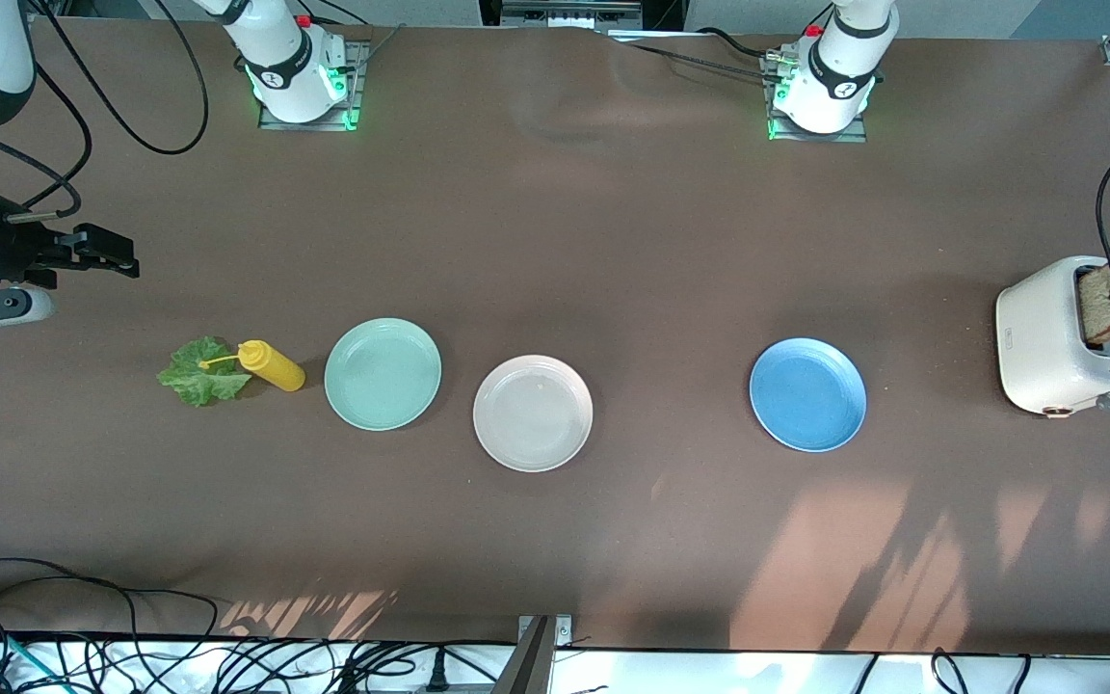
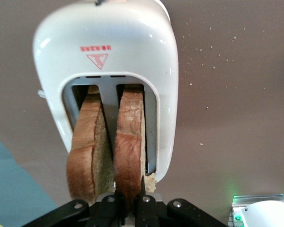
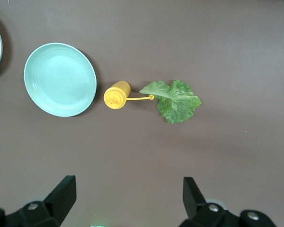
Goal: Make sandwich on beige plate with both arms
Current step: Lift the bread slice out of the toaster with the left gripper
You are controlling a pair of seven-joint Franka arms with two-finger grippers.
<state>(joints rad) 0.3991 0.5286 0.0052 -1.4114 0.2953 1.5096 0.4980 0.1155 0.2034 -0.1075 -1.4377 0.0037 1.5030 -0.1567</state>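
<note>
The left arm reached to its own end of the table, and the left gripper was closed tight on a bread slice, its fingers pressed on both faces of the slice. The right arm waited high at its own end of the table. The right gripper had its fingers wide apart and held nothing.
</note>
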